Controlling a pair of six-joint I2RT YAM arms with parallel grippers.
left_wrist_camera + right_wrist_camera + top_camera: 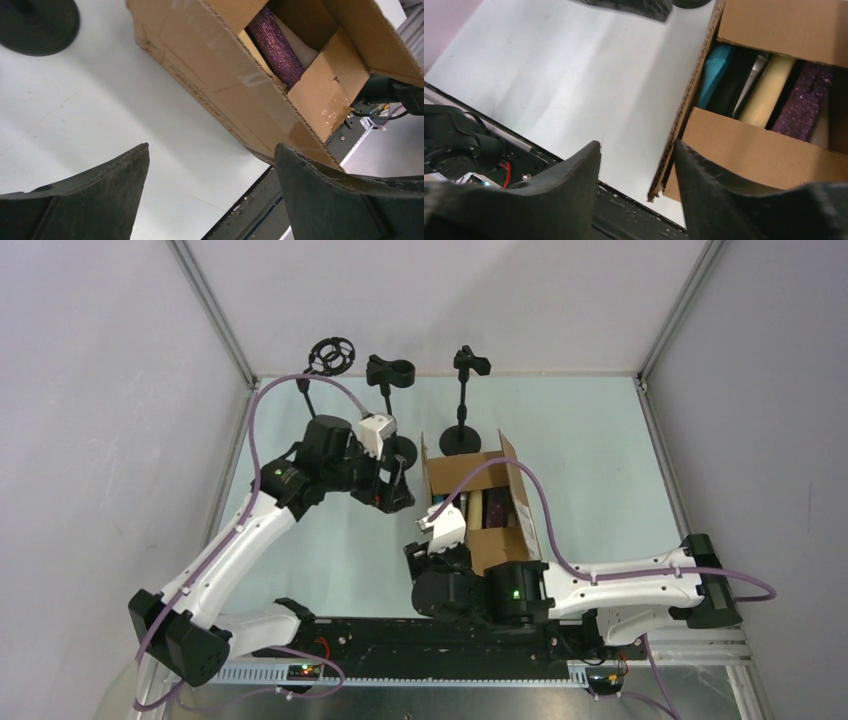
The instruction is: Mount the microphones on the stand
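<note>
Several microphones lie side by side in an open cardboard box (497, 540): blue (716, 67), silver-grey (755, 75), cream (772, 89) and glittery purple (804, 100), (277, 47). Three black stands rise at the back: one with a ring mount (331, 355), two with clips (390, 371), (471, 362). My left gripper (398, 495), (211, 146) hangs open over bare table just left of the box, nothing between its fingers. My right gripper (440, 525), (638, 143) is open at the box's near left corner, holding nothing.
A round stand base (37, 22) sits on the table past the left gripper. The box flaps (784, 27) stand up around the microphones. A black rail (450, 635) runs along the near table edge. Grey walls enclose the table.
</note>
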